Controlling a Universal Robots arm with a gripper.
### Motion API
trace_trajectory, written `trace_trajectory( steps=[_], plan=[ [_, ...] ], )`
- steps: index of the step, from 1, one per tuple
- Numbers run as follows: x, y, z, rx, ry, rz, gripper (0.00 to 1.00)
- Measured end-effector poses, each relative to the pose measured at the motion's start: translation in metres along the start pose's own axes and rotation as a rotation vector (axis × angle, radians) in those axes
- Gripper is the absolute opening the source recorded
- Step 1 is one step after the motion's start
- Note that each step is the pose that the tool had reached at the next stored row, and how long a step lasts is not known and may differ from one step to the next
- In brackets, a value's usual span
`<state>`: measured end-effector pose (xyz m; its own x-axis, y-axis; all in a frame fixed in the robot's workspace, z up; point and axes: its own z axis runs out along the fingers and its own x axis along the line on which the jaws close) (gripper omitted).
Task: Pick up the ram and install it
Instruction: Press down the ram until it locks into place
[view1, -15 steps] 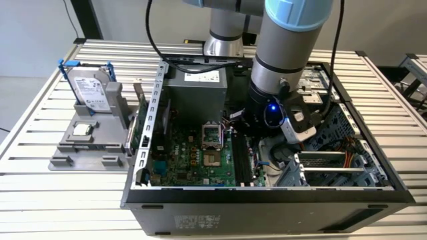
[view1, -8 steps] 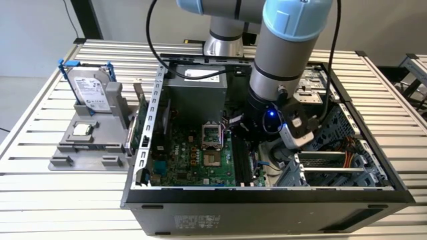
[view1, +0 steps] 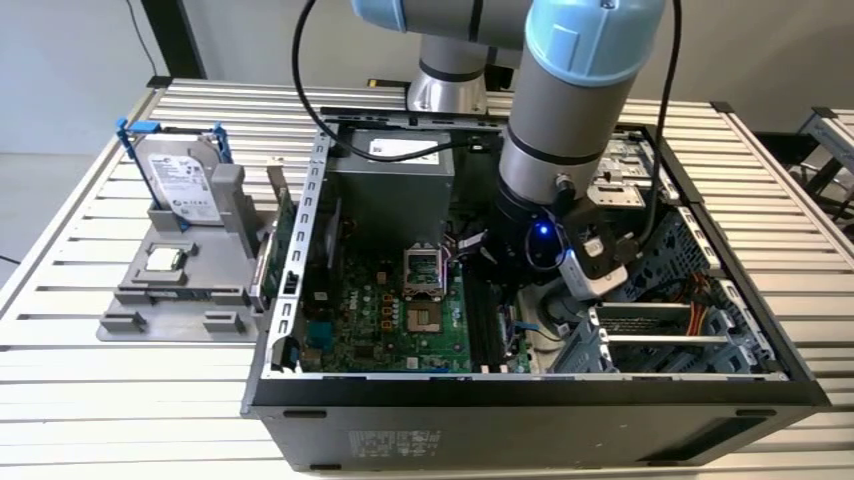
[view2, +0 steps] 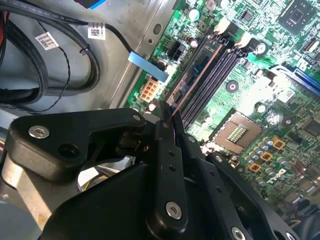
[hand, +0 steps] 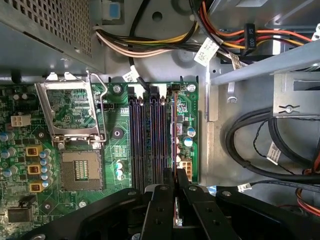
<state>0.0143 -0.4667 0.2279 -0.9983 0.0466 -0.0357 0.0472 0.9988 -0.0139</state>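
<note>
My one end effector (hand: 175, 192) was closed tight on the one ram (hand: 173, 135), pinching the thin stick near the middle of its long edge. The ram stood on its edge over the outermost of four long slots (hand: 150, 140) on the green motherboard (hand: 65, 130), inside the open computer case (view1: 534, 385).

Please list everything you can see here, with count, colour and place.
ram: one, dark, edge-on between the gripper's fingers, at the slots.
slots: four, black, beside the socket.
socket: one, silver, open, on the motherboard.
motherboard: one, green, in the case.
case: one, black, open, on the table.
hard drive: one, silver, blue rails, upright in a grey holder.
table: one, white, slatted.
gripper: one, black, shut on the ram.
</note>
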Motion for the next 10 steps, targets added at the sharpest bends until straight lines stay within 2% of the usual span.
trace_trajectory(
  steps=[4, 10],
  plan=[
    [0.0001, 0.0001, 0.004, 0.0019, -0.0003, 0.0, 0.0],
    [0.0003, 0.0, 0.0073, 0.0151, -0.0002, -0.001, 0.0]
  ],
)
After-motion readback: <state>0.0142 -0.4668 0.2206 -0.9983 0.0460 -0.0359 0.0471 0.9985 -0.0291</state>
